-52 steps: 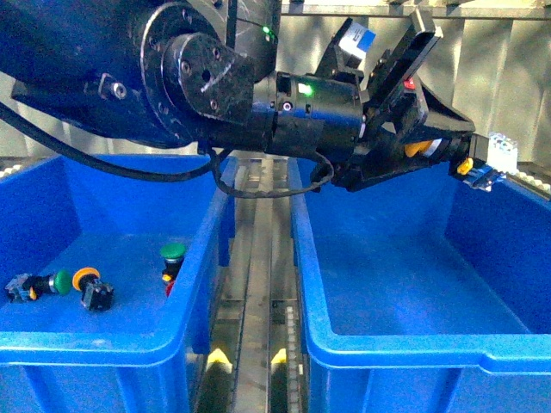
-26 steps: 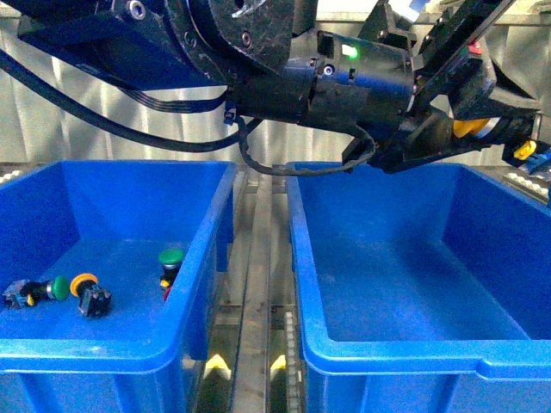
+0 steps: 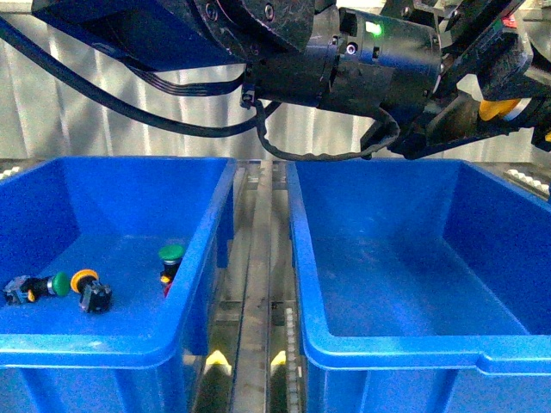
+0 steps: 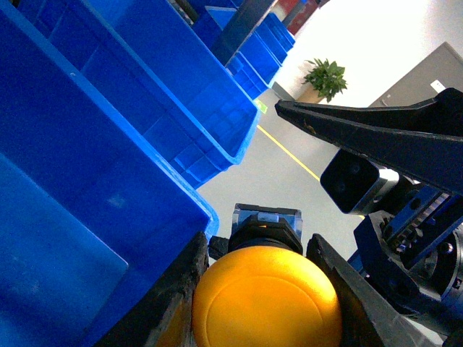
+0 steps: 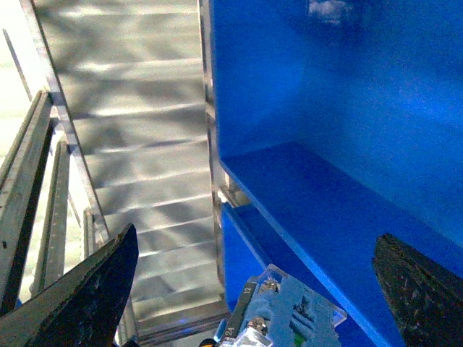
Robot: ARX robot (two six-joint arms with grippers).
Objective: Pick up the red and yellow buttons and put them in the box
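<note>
The robot's black and dark-blue left arm [image 3: 258, 34] fills the top of the front view, reaching across toward the right. Below it stands the large, deep, bright-blue plastic crate [image 3: 405, 348] with sloping walls and a thick rolled rim. To the left of this crate, across a grey metal rail [image 3: 254, 258], stands a second blue plastic crate [image 3: 95, 344] of the same kind.

The left tool [image 4: 257, 249] hangs high above the far right end of the bright-blue plastic crate, well over its rim and not inside it. It is clenched on a push-button with a round domed yellow cap [image 4: 266, 303] and a short black body. The left wrist view shows a black finger pressed against each side of the cap.

The right tool [image 5: 257, 246] is near the left tool and is released, its two black fingers wide apart. A small pale-blue clear plastic block [image 5: 286, 314] shows low between those fingers, and I cannot tell whether it touches either one.

Three small buttons are on the floor of the second blue plastic crate. An upright green-capped button [image 3: 171, 252] stands by the wall nearest the bright-blue plastic crate, with a patch of red at its body. Further from that crate is a tilted yellow-capped button [image 3: 85, 280] on a black body. Furthest away, a sideways green-capped button [image 3: 60, 282] lies just beside the yellow-capped one.
</note>
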